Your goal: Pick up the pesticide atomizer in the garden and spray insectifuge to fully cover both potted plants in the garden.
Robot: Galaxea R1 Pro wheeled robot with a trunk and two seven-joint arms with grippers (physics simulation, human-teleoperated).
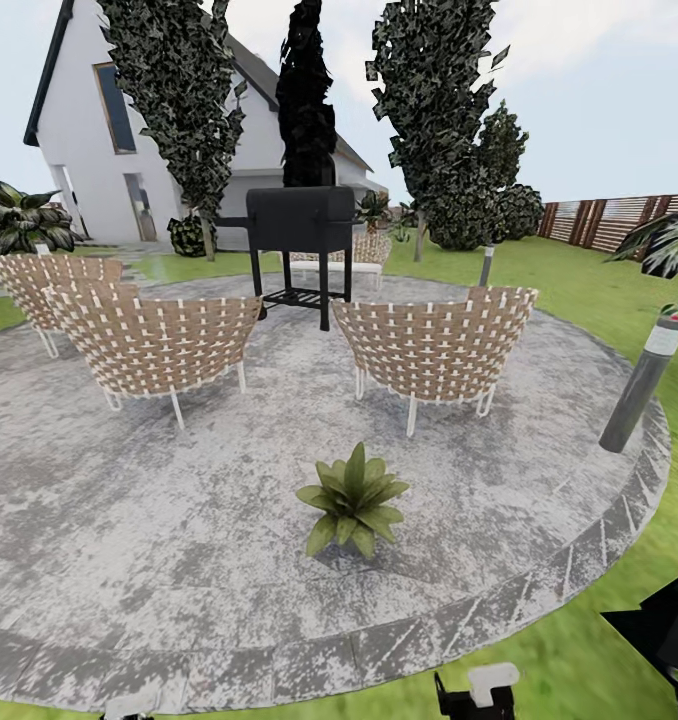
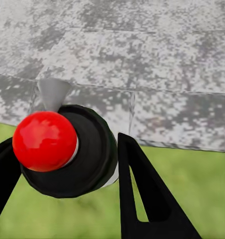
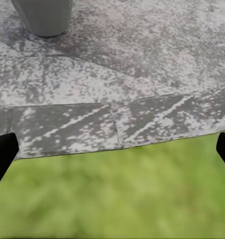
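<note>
In the left wrist view my left gripper [image 2: 67,162] is shut on the pesticide atomizer [image 2: 90,157], a dark round bottle with a red ball top [image 2: 43,141] and a grey nozzle [image 2: 54,92]. It hangs over the seam between lawn and patio. One potted plant [image 1: 354,500], a low rosette of pointed green leaves, stands on the grey stone patio [image 1: 129,520] in front of me, near the front edge. My right gripper [image 3: 112,149] is open with nothing between its fingers, above the patio rim and grass.
Four woven chairs [image 1: 149,340] [image 1: 434,345] [image 1: 44,280] and a black grill [image 1: 299,225] stand farther back on the patio. A grey lamp post [image 1: 639,385] leans at the patio's right edge. A grey tapered base [image 3: 43,17] lies ahead of the right gripper. A brown fence [image 1: 619,220] runs far right.
</note>
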